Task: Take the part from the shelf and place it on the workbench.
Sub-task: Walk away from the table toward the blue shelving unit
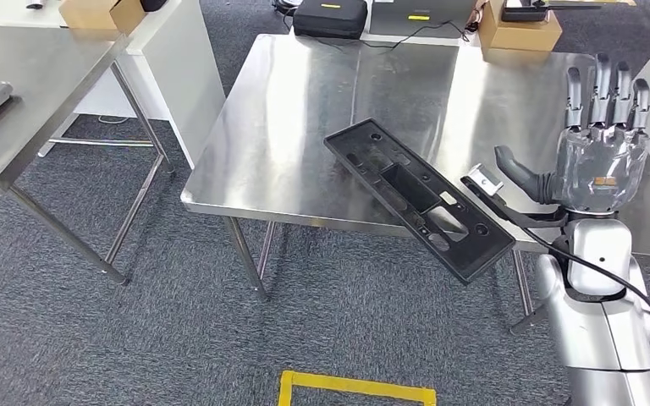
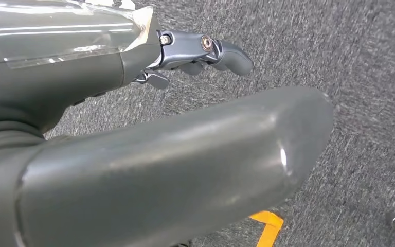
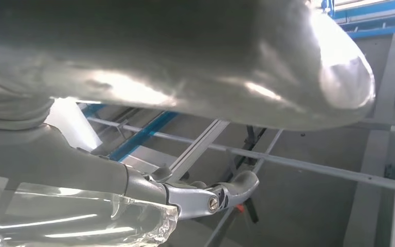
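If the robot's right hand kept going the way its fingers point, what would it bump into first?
Probably nothing soon: the right hand points up and away over the shiny steel workbench; the brown cardboard box sits roughly that way, though depth is unclear.

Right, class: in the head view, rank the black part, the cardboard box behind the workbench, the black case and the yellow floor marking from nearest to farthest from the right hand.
1. Black part, just beside the right hand, overhanging the workbench edge.
2. Cardboard box, beyond the fingers.
3. Black case and yellow floor marking: too close to call.
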